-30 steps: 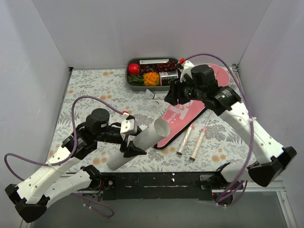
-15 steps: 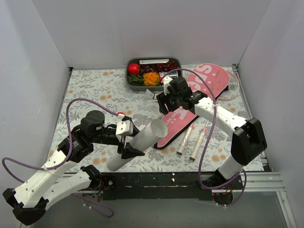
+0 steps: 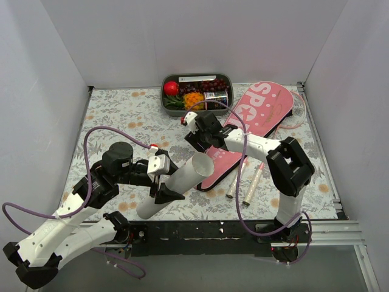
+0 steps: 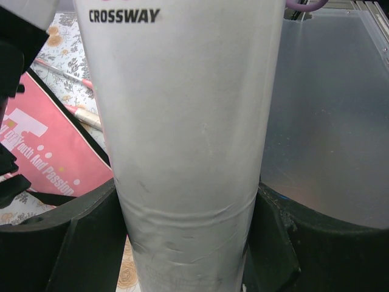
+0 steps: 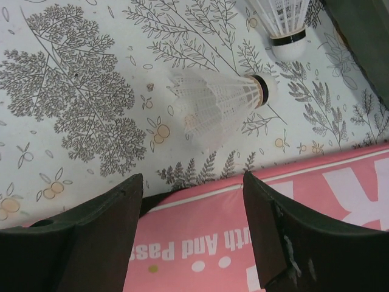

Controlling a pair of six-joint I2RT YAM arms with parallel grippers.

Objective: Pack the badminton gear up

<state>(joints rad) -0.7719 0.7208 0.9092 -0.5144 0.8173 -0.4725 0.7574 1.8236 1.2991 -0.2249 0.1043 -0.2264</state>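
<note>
Gripping tilted tube (image 3: 188, 173) with left claw (image 3: 167, 179), near centre, open end toward far right. Holding right claw (image 5: 191, 179) apart, low over bag (image 3: 249, 125) left edge, shuttlecock (image 5: 213, 103) just beyond on desk (image 3: 121, 115). Noted bag flat, centre to far right; two racket handles (image 3: 252, 182) beside its near end.

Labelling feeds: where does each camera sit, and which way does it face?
Top external: above and behind, looking down at the table; both arms show.
Left wrist: on the left gripper, facing along the white tube it clamps.
Right wrist: on the right gripper, open, facing down at two shuttlecocks.
All share the pink bag.
</note>
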